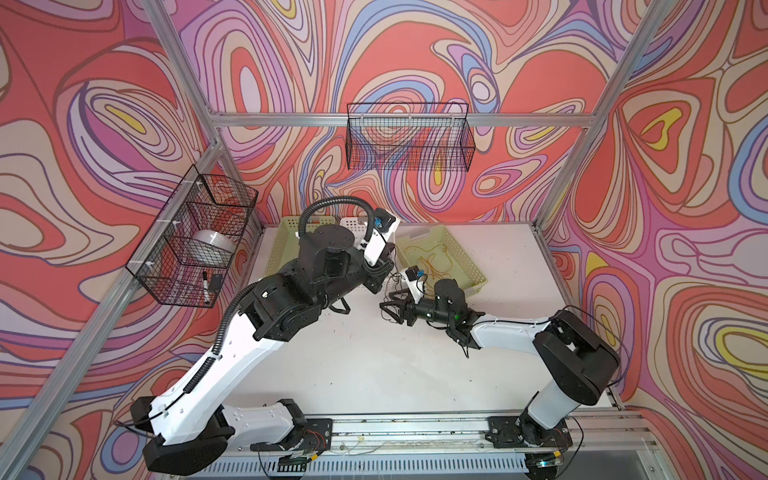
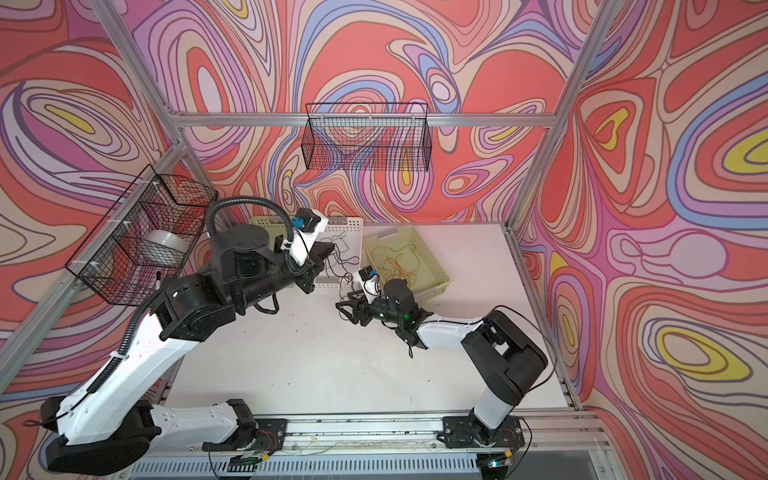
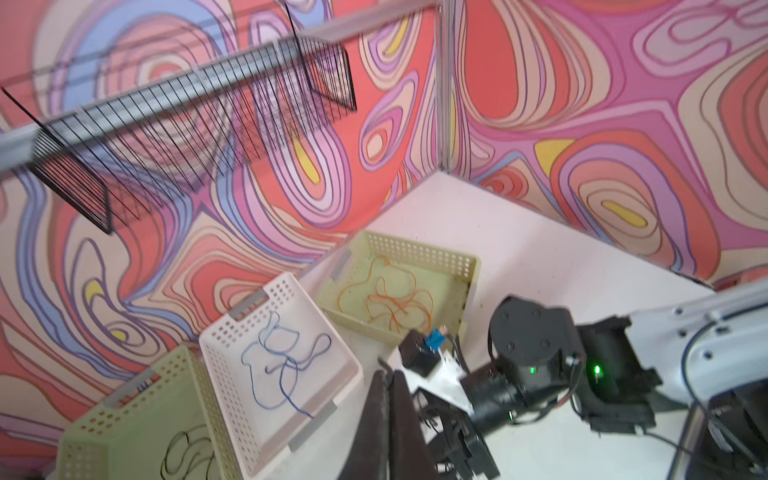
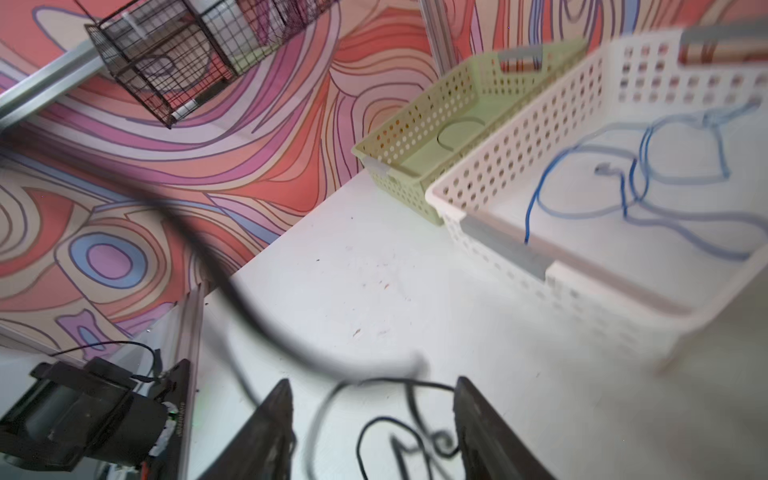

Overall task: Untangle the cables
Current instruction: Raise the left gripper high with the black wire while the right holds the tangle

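Right wrist view: the right gripper (image 4: 372,384) hangs low over the white table (image 4: 374,270). Its jaws stand roughly half apart around loose loops of the dark cable (image 4: 376,420) and grip nothing visible. The left gripper (image 3: 387,376), fingers pressed tight, appears to pinch that cable's raised end. The sound move now seems to be closing on a single strand near a crossing and drawing it slowly away from the held end. The blue cable (image 3: 282,361) lies in the white basket (image 3: 222,330), and the orange cable (image 3: 395,303) lies in the yellow basket (image 3: 415,249).
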